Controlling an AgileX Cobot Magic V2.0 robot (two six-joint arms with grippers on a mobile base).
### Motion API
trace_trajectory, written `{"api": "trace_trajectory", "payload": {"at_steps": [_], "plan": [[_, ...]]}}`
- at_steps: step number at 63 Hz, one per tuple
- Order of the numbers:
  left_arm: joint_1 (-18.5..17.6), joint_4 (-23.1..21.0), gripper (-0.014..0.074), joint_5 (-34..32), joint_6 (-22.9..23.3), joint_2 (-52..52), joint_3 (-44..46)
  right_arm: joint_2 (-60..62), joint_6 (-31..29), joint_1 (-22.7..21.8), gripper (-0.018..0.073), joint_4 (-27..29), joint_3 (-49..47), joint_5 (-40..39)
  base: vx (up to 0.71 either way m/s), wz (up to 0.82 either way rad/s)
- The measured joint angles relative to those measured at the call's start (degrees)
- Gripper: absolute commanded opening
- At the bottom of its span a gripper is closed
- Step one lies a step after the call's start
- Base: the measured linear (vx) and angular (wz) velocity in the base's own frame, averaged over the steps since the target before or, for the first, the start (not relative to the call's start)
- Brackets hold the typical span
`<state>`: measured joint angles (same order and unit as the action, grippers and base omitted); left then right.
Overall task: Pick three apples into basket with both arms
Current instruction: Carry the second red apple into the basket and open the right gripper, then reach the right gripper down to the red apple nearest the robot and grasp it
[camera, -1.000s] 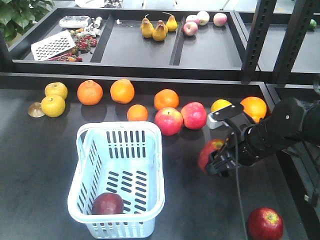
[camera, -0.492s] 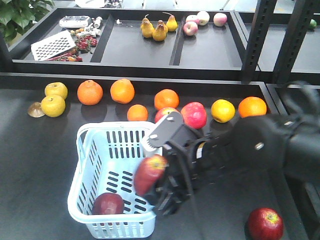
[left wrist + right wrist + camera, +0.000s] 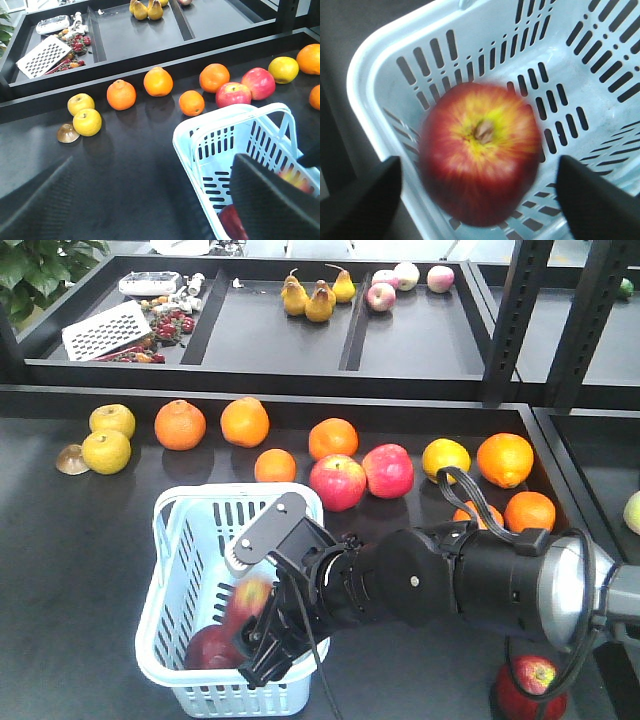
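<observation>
While the right fingers point(image 3: 475, 200) stand apart, note that the blurred apple point(image 3: 479, 152) sits between them with clear gaps on both sides; you should read it as released and dropping, not held. It hangs directly over the basket point(image 3: 380, 55) floor, stem end facing the wrist camera, so it will probably land inside the walls.

From the front view, the right arm point(image 3: 450, 585) reaches across the worktop point(image 3: 70, 570) and over the basket's near right rim, low enough that a release keeps the fall short. A second apple point(image 3: 208, 648) already lies in the basket's near corner, just beside the falling one. A third apple point(image 3: 533, 677) rests on the worktop at the near right, well apart from the basket and partly hidden by the arm.

The left fingers point(image 3: 150, 200) appear as two dark blurred pads spread wide, holding nothing, near the basket's left side.

Judge the task about two-thirds complete.
</observation>
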<state>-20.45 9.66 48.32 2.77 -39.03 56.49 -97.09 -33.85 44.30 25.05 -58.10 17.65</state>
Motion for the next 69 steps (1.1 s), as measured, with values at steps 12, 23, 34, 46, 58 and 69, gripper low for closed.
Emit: {"api": "trace_trajectory", "payload": {"at_steps": [12,23,34,46,58,69], "plan": [[0.0,0.0,0.0590,0.0,0.0,0.0,0.0,0.0,0.0,0.0,0.0715,0.2,-0.1,0.1,0.00,0.00],[0.0,0.0,0.0590,0.0,0.0,0.0,0.0,2.5,0.4,-1.6,0.0689,0.2,-0.1,7.0,0.00,0.00],[0.0,0.0,0.0590,0.0,0.0,0.0,0.0,6.9,5.1,-8.4,0.0679,-2.6,-0.1,14.5,0.00,0.00],[0.0,0.0,0.0590,0.0,0.0,0.0,0.0,10.5,15.2,-18.2,0.0670,-12.6,2.8,19.4,0.00,0.00],[0.0,0.0,0.0590,0.0,0.0,0.0,0.0,12.6,20.6,-27.7,0.0661,-17.4,10.2,20.6,0.00,0.00],[0.0,0.0,0.0590,0.0,0.0,0.0,0.0,12.6,21.7,-36.0,0.0652,-17.6,16.8,19.3,0.00,0.00]]}}
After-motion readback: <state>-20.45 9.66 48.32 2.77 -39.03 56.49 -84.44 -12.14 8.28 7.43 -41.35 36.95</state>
